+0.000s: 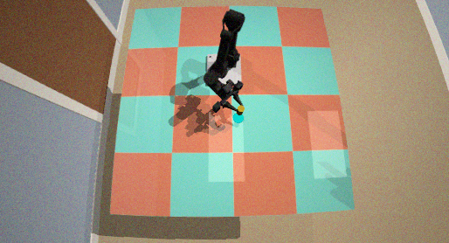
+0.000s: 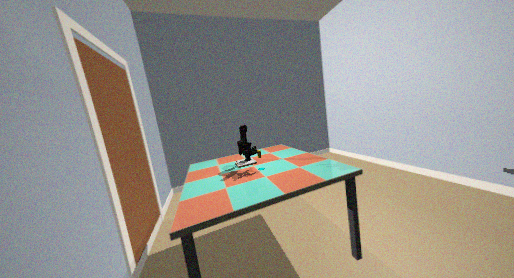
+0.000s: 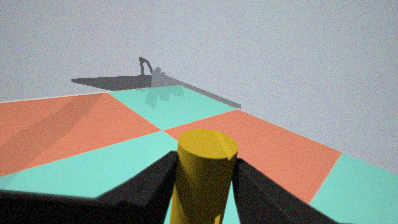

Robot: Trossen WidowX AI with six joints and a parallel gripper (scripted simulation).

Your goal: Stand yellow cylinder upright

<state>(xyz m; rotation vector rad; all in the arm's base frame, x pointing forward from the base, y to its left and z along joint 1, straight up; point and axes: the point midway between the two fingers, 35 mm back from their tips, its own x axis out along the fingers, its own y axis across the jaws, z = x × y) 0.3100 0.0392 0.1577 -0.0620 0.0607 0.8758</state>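
Yellow cylinder (image 1: 240, 108) (image 2: 259, 154) (image 3: 204, 175): raised near frame centre from above | fingers: clamped around it | cyan circle (image 1: 238, 118) (image 2: 261, 169): visible on checkered worktop (image 1: 201, 183) (image 2: 260, 190) (image 3: 125, 165)

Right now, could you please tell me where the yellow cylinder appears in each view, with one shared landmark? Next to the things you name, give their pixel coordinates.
Top: the yellow cylinder (image 1: 240, 108) (image 2: 259, 154) (image 3: 205, 175) is just right of centre.
Exterior: near the centre, slightly low, tiny.
Wrist: bottom centre, between the fingers.
Shared landmark: the coral-and-turquoise checkered table top (image 1: 262, 177) (image 2: 260, 190) (image 3: 280, 150).
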